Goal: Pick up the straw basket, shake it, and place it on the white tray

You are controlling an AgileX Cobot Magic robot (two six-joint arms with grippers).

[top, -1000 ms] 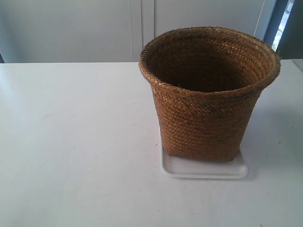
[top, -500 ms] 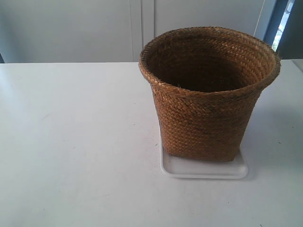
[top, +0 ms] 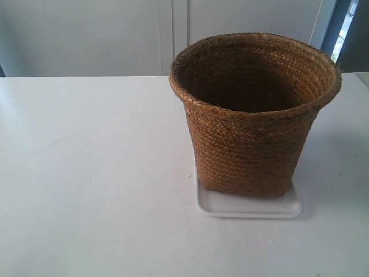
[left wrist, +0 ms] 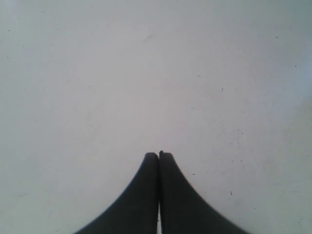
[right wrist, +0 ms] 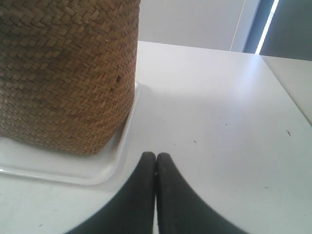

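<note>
The brown woven straw basket (top: 253, 115) stands upright on the white tray (top: 248, 206), right of the table's middle in the exterior view. No arm shows in that view. In the right wrist view the basket (right wrist: 66, 73) fills one side and sits on the tray (right wrist: 100, 168); my right gripper (right wrist: 156, 156) is shut with nothing in it, just off the tray's corner, apart from both. My left gripper (left wrist: 159, 155) is shut and empty, with only bare white table under it.
The white table (top: 92, 173) stretches wide on the exterior view's left. A pale wall with a door seam (top: 173, 34) runs behind it. A dark window strip (top: 346, 29) is at the back right. The table's far edge (right wrist: 287, 87) shows in the right wrist view.
</note>
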